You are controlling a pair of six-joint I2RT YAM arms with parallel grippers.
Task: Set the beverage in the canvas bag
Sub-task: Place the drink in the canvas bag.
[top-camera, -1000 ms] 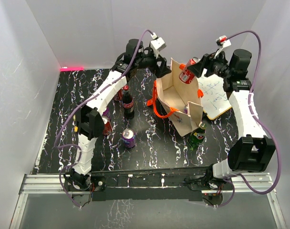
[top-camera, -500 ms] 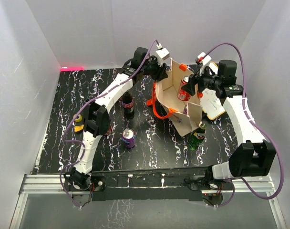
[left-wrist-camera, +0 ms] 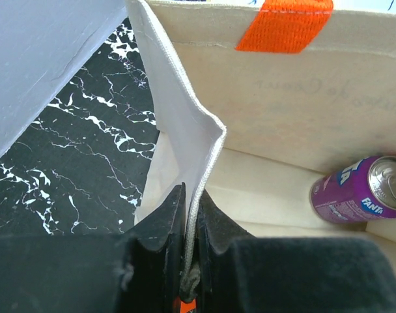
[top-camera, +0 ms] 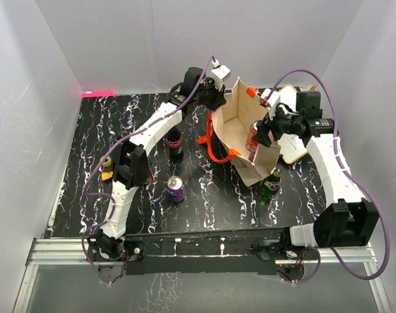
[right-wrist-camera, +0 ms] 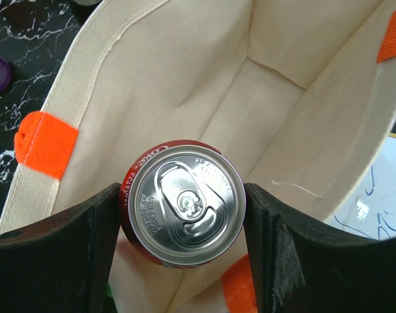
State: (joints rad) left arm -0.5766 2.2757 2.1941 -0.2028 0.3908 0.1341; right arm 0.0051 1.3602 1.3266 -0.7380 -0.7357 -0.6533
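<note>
The beige canvas bag [top-camera: 232, 122] stands open at the back middle of the table, with orange handles [top-camera: 214, 147]. My left gripper [top-camera: 217, 96] is shut on its far-left rim; in the left wrist view the jaws [left-wrist-camera: 191, 195] pinch the bag's edge [left-wrist-camera: 185, 111]. A purple can [left-wrist-camera: 357, 189] lies on the bag's floor. My right gripper [top-camera: 258, 135] is shut on an upright red cola can [top-camera: 253, 135], the beverage, held in the bag's mouth near the right wall. The right wrist view shows the can's silver top [right-wrist-camera: 185, 202] between both fingers, with the bag's inside [right-wrist-camera: 185, 72] below it.
On the black marbled table stand a purple can [top-camera: 176, 188], a dark cola bottle [top-camera: 174, 142] left of the bag, and a green bottle [top-camera: 271, 184] at the bag's front right corner. A white pad [top-camera: 294, 151] lies right of the bag. White walls enclose the table.
My left gripper has come in and shut on the bag's rim. My right arm has carried the red can from above the far rim down into the bag's mouth.
</note>
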